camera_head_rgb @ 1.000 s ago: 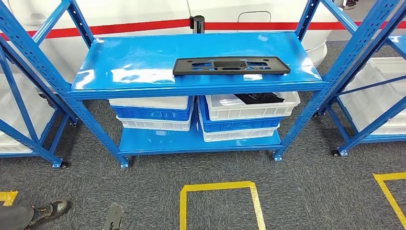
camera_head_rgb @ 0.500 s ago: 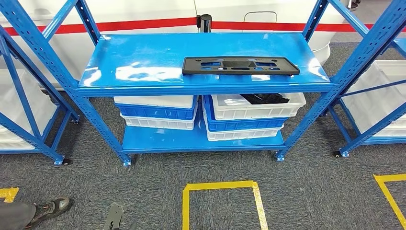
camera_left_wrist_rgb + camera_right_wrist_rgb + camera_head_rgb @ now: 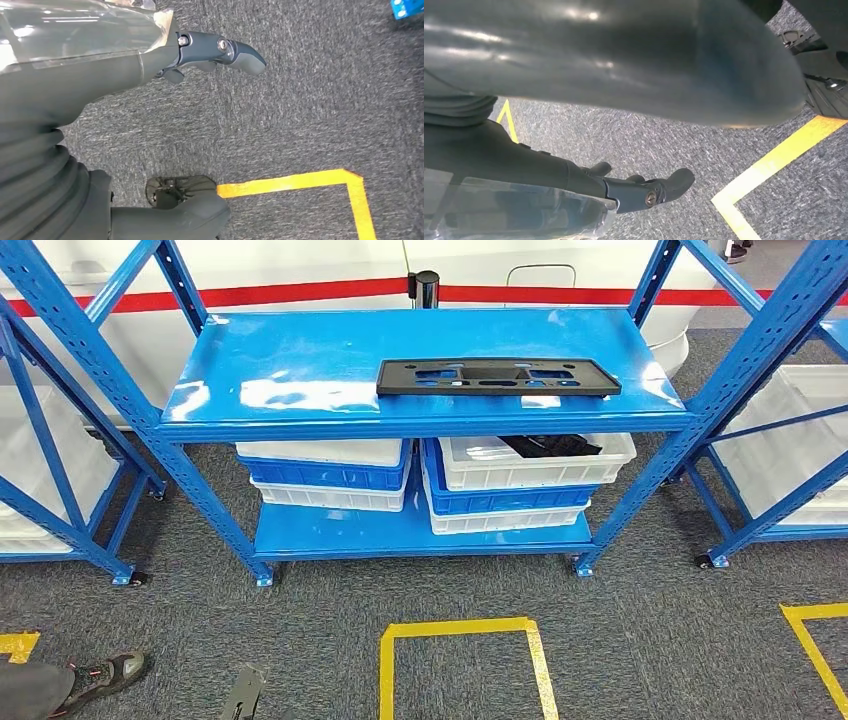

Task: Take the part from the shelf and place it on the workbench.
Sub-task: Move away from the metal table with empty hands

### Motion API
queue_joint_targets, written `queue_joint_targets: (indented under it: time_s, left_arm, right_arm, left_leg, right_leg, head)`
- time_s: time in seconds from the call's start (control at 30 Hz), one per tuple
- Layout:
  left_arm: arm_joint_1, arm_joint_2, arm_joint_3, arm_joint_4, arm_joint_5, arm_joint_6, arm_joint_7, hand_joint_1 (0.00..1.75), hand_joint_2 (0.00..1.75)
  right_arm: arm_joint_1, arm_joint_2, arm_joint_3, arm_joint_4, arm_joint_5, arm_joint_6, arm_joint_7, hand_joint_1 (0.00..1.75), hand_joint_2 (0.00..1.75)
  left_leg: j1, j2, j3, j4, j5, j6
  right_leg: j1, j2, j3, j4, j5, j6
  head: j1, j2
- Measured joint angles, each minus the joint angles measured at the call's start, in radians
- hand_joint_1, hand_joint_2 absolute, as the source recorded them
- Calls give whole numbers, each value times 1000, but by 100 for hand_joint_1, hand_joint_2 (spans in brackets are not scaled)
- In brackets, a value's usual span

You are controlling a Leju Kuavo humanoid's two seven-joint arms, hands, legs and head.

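Both hands hang down low by the floor. The left hand (image 3: 200, 55) holds nothing, and its fingers look loosely spread over the grey carpet. The right hand (image 3: 644, 187) holds nothing too, with its fingers a bit apart.

Near the hands, yellow tape (image 3: 460, 630) makes a square on the carpet (image 3: 650, 640). A person's shoe (image 3: 105, 673) is just past the left hand.

Far ahead of both hands stands the blue shelf (image 3: 300, 425). The black part (image 3: 498, 376) lies flat on its top board, more toward the right hand's side. It is well out of reach.

Since a second ago the whole picture has slid a little. That means the camera moved, not the things. The part sits in the same place on the board. So the robot is lining up with the shelf, I think.

Count: one black part on top. Six boxes (image 3: 325, 476) sit below, four white and two blue, in two stacks. One box (image 3: 535, 460) has something dark in it.
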Motion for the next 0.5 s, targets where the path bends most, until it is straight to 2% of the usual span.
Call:
queue_joint_targets:
  time_s: [0.1,0.27,0.5]
  left_arm:
    - [-1,0,-1,0,-3,-8,11,0,175]
    - [-1,0,-1,0,-4,-48,32,0,175]
    - [2,0,-2,0,-8,-58,47,0,175]
  right_arm:
    - [0,3,0,0,5,-4,6,0,175]
    - [-1,6,0,0,5,-5,32,0,175]
    - [3,7,0,-1,-13,4,39,0,175]
  left_leg:
    - [1,0,0,0,0,0]
    - [1,0,0,0,0,0]
    - [1,0,0,0,0,0]
  right_leg:
    - [1,0,0,0,0,0]
    - [1,0,0,0,0,0]
    - [1,0,0,0,0,0]
  head:
    - [0,0]
    - [0,0]
    - [0,0]
